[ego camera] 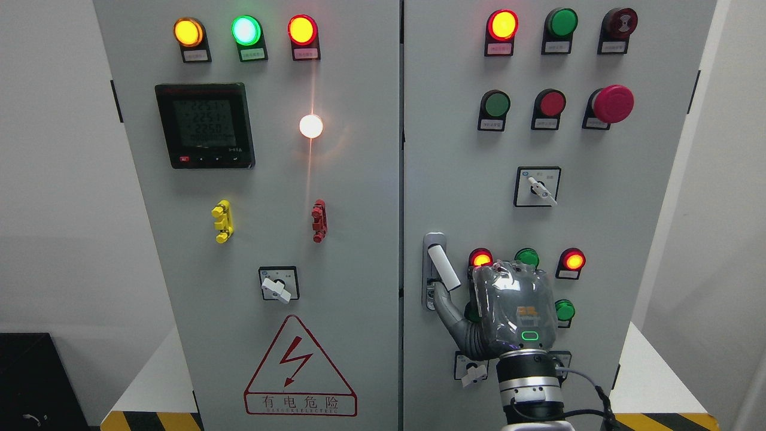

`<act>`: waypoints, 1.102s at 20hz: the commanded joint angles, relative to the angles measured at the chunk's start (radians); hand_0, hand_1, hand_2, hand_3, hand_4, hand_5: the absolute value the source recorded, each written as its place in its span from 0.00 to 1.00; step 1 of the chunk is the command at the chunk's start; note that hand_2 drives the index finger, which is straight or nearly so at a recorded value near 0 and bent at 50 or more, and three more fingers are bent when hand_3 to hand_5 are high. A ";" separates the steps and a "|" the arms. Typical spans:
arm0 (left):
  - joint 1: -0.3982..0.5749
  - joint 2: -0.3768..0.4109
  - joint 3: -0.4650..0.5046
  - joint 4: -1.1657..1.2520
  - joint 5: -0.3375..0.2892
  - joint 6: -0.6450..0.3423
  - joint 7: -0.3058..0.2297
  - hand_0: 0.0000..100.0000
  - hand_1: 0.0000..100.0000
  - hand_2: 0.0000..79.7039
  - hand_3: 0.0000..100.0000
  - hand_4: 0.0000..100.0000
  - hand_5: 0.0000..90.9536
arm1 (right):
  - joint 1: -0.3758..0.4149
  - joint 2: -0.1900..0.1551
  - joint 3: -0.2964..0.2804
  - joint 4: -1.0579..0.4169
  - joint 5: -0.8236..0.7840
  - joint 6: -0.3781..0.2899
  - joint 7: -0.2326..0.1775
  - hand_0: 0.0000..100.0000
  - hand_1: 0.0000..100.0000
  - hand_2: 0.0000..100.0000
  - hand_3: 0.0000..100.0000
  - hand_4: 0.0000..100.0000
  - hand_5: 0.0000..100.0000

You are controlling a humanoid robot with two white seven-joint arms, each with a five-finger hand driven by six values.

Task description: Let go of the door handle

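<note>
The door handle (443,267) is a white lever on a grey base plate (432,299) at the left edge of the right cabinet door (598,227). The lever is tilted, its lower end swung out to the right. My right hand (474,280) comes up from the bottom edge just right of the handle, with the back of the hand facing the camera. Its thumb (446,302) stretches left, with the tip just under the lever's lower end. The lever shows whole, with nothing wrapped around it. The other fingers are hidden behind the back of the hand.
Around the hand on the right door are lit red lamps (480,258), green buttons (564,310) and a small rotary switch (473,372). Higher up are a selector switch (538,187) and a red mushroom button (611,103). The left door (359,239) carries a meter, lamps and a warning triangle (299,374).
</note>
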 commanded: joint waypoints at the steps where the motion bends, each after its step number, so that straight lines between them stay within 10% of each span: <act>1: 0.018 0.000 0.000 0.000 0.000 0.000 -0.001 0.12 0.56 0.00 0.00 0.00 0.00 | 0.000 0.000 0.000 0.000 0.000 0.000 0.000 0.52 0.26 0.95 1.00 0.95 0.92; 22: 0.018 0.000 0.000 0.000 0.000 0.000 -0.001 0.12 0.56 0.00 0.00 0.00 0.00 | 0.001 0.000 -0.009 -0.007 0.000 0.000 -0.008 0.53 0.25 0.95 1.00 0.95 0.92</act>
